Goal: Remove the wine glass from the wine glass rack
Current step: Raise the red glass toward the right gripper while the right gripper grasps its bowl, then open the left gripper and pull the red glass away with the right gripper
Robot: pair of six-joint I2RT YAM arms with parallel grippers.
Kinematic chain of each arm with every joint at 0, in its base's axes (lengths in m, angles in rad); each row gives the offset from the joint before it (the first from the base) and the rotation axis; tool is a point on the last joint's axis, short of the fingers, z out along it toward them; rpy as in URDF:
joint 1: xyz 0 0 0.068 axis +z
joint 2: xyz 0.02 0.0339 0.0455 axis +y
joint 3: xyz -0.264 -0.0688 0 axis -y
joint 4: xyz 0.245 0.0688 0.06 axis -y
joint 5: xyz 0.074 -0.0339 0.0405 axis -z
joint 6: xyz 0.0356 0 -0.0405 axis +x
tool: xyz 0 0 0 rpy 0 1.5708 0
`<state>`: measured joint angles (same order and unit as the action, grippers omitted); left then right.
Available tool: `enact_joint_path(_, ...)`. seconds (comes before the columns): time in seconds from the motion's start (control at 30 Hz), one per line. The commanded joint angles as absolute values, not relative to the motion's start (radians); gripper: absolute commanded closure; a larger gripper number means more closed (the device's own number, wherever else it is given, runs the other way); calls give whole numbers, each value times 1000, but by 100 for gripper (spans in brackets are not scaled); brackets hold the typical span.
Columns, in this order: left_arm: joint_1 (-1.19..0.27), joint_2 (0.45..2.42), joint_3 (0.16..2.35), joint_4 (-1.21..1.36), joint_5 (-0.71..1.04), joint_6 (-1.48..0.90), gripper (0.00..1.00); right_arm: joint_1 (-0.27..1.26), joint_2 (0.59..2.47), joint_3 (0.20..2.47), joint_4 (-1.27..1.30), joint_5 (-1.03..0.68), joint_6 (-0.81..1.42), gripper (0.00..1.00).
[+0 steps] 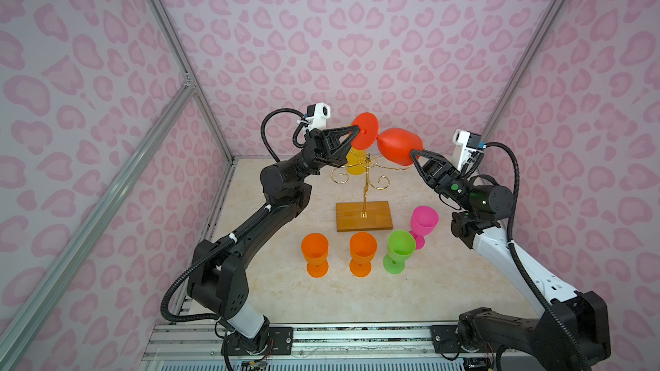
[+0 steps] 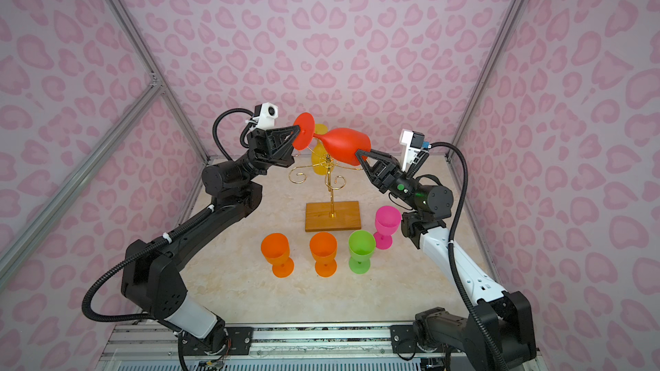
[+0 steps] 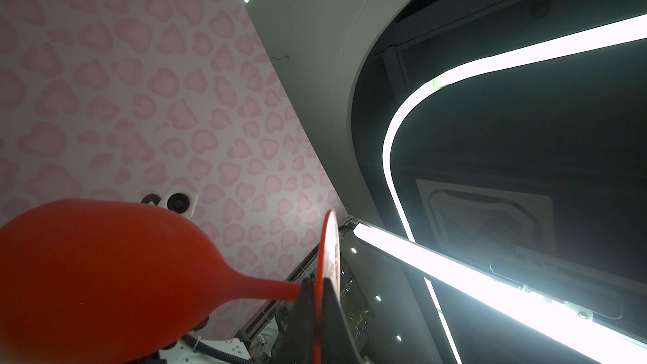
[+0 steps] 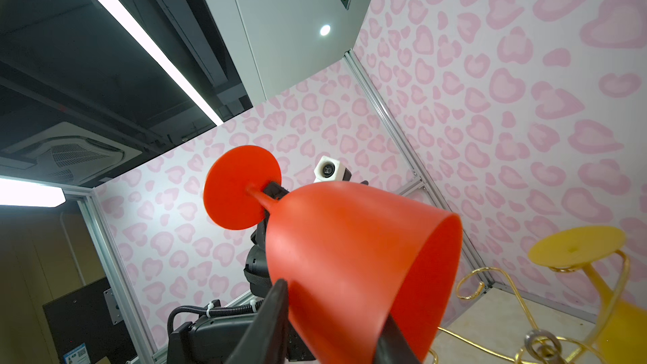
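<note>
Wine glass, red one, lying sideways in air above wine glass rack. I see left gripper clamped tight on its foot, right gripper closing on bowl near rim. Yellow glass hanging upside down on rack arm.

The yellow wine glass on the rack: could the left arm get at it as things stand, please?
Probably not yet: the left hand is shut on the foot of the red wine glass, though the yellow wine glass hangs close by.
</note>
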<state>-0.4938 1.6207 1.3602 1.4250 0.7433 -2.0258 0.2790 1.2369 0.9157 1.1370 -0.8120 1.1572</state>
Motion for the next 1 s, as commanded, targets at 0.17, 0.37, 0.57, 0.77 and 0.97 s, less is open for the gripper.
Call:
enact_joint_path(0.17,-506,1674,1389,1560,695,-2123,98,282,1268,906,1326,-865,1233,79)
enact_joint_path(0.37,-514,1704,1416,1580,692,-2154,92,281,1301,914,1429,-876,1295,92)
enact_joint_path(0.57,-514,1720,1422,1595,683,-2168,83,281,1318,921,1463,-879,1318,99)
enact_joint_path(0.77,-514,1715,1417,1596,687,-2159,71,270,1304,927,1433,-872,1297,100)
enact_joint_path(0.97,-514,1707,1398,1595,697,-2136,54,228,1237,928,1315,-869,1222,100)
